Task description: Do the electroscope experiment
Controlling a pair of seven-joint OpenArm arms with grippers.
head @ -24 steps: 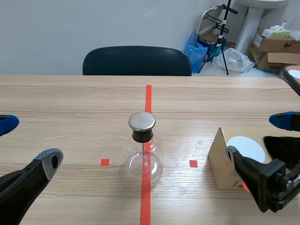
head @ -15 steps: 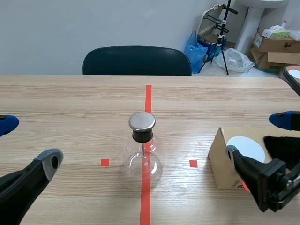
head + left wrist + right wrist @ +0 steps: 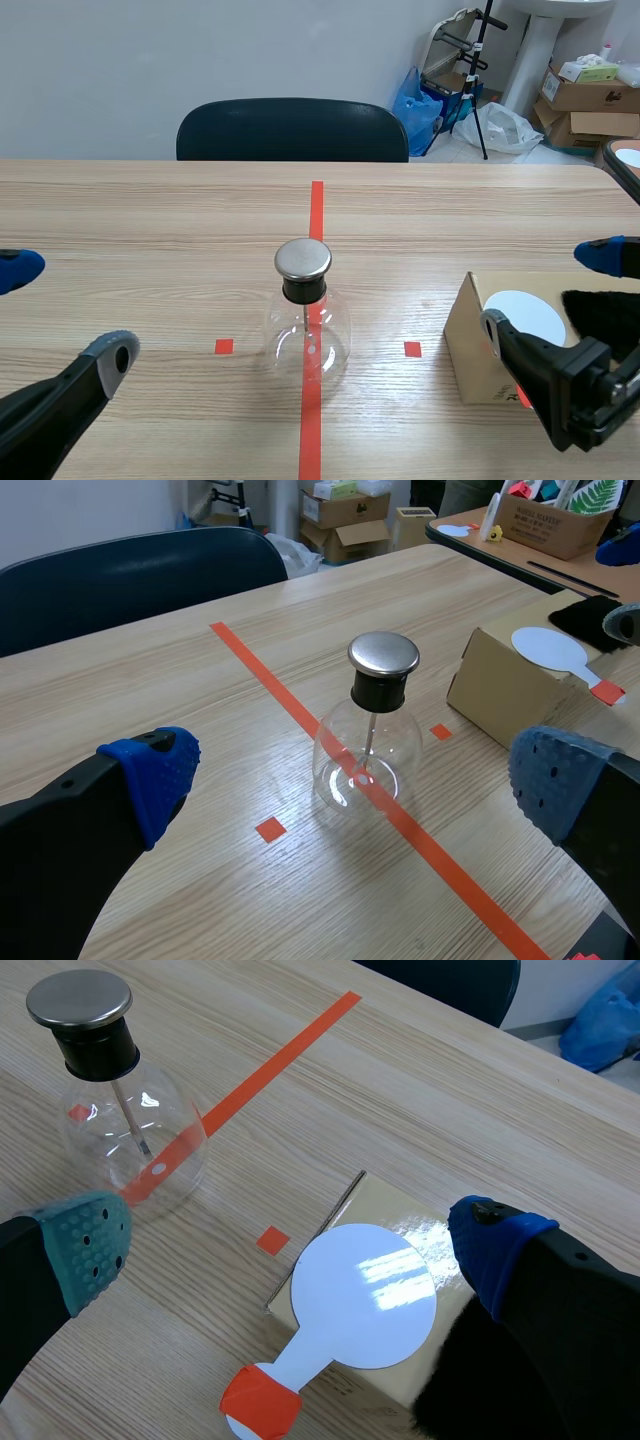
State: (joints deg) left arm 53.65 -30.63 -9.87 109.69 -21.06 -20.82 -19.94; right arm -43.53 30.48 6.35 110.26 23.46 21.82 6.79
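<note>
glass flask point(image 3: 306, 335) w/ metal cap point(image 3: 303, 258) at centre. cardboard box point(image 3: 468, 350) near right, white paddle point(image 3: 527, 313) on top. left gripper point(image 3: 62, 308) & right gripper point(image 3: 546, 292) both spread wide, empty.

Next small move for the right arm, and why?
Probably lower the right end effector onto the taped handle of the white paddle and close. It is open above the paddle, which lies ungripped on the cardboard box, and the electroscope stands untouched.
</note>
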